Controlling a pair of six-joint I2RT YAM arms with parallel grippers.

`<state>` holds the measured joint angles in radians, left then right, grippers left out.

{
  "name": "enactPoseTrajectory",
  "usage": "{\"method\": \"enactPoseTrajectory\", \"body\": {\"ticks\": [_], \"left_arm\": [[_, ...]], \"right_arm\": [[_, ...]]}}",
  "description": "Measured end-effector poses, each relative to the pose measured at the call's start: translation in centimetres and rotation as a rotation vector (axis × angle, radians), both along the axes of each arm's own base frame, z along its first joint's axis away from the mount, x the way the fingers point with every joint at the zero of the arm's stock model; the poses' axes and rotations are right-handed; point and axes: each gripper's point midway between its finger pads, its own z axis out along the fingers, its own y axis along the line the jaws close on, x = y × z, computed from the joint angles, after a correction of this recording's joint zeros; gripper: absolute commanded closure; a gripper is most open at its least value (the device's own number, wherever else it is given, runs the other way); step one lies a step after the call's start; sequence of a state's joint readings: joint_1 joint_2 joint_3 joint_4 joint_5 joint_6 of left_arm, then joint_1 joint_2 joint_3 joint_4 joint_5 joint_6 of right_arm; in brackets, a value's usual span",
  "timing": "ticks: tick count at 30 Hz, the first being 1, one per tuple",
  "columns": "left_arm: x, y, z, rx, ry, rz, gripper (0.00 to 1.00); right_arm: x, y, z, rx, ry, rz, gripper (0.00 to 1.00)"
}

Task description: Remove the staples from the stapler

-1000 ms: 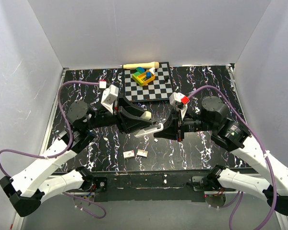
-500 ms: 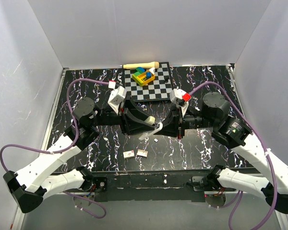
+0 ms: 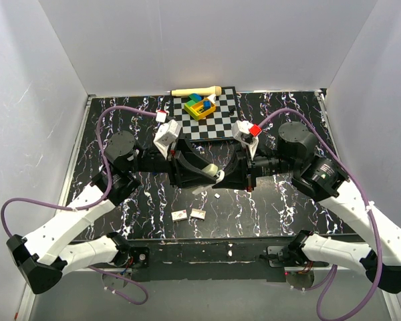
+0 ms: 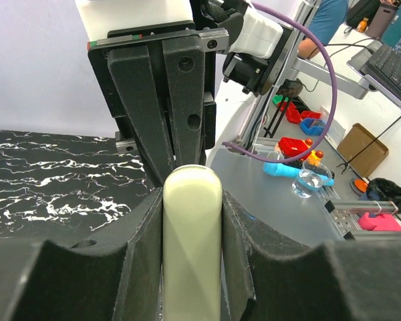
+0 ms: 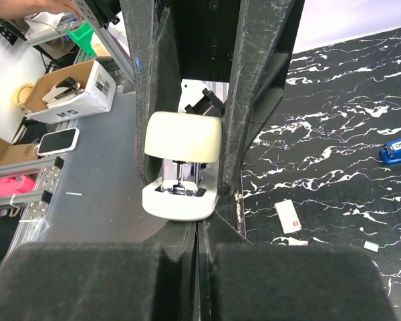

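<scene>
My left gripper clamped the cream stapler mid-air; my right gripper, pinched narrow, sat at its open mouth. No staples visibly out, so unloading looked barely started.

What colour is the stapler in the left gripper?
Cream; the stapler shows best in right wrist view.

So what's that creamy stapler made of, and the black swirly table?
The cream stapler looks like smooth moulded plastic: rounded corners, even colour, soft shine. The small bits inside it look like metal, but too tiny to be sure. The table looks like black marble with white veins, though it may only be a printed sheet.
</scene>
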<state>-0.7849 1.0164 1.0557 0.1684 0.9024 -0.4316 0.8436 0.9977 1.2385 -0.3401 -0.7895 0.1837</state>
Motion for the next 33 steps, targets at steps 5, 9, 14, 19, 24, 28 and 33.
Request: {"method": "enactPoseTrajectory", "body": {"ticks": [5, 9, 14, 19, 24, 28, 33], "left_arm": [[-0.1, -0.3, 0.1, 0.01, -0.013, -0.019, 1.0], [-0.5, -0.7, 0.4, 0.013, -0.032, -0.042, 1.0], [-1.4, -1.3, 0.8, 0.016, -0.057, -0.079, 1.0], [-1.7, -1.4, 1.1, 0.012, -0.079, -0.084, 1.0], [-1.4, -1.4, 0.7, 0.028, -0.085, -0.048, 1.0], [-0.9, -1.3, 0.3, 0.051, -0.074, 0.02, 1.0], [0.1, -1.1, -0.3, 0.085, -0.06, 0.115, 1.0]], "right_arm": [[-0.1, -0.1, 0.4, -0.008, 0.011, 0.008, 0.99], [-0.5, -0.2, 0.8, -0.018, 0.026, 0.028, 0.99], [-1.3, -0.5, 1.3, -0.03, 0.05, 0.064, 0.99], [-1.6, -0.6, 1.6, -0.034, 0.062, 0.081, 0.99], [-1.3, -0.7, 1.2, -0.049, 0.065, 0.06, 0.99], [-0.6, -0.7, 0.5, -0.052, 0.044, 0.01, 0.99], [0.7, -0.7, -0.6, -0.054, 0.012, -0.07, 0.99]]}}
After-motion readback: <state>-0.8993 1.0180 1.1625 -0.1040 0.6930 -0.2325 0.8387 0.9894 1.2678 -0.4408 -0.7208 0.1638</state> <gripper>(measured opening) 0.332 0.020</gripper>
